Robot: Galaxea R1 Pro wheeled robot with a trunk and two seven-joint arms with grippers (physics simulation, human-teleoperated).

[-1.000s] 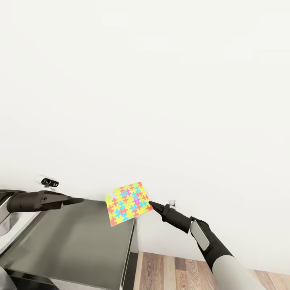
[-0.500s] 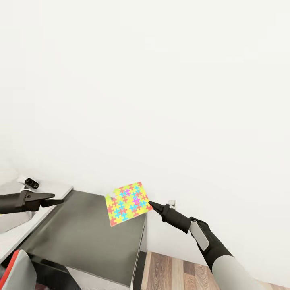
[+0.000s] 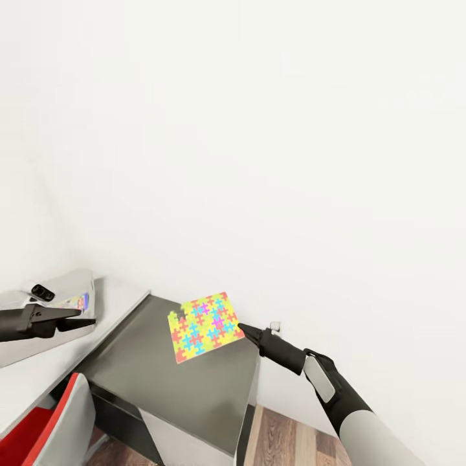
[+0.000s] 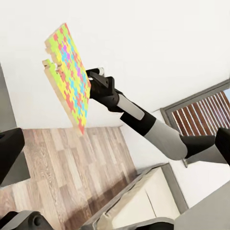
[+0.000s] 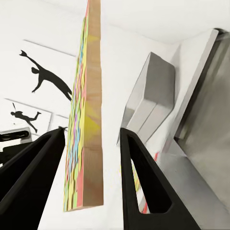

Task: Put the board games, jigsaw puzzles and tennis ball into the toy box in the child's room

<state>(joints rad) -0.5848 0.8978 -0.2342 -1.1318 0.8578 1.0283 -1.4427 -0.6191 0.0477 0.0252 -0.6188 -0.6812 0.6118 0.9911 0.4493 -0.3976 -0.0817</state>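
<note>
White wall (image 3: 259,129) backs jigsaw puzzle (image 3: 204,325) held above dark table (image 3: 175,388).

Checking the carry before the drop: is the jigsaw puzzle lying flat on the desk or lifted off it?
Lifted. The jigsaw puzzle hangs tilted in the air, pinched at one edge by the right gripper, above the dark desk section.

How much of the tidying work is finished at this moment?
Done: something printed already lies inside the toy box. In hand: the right gripper holds one jigsaw puzzle in the air above the dark table section. Next: dropping it into the box.
</note>
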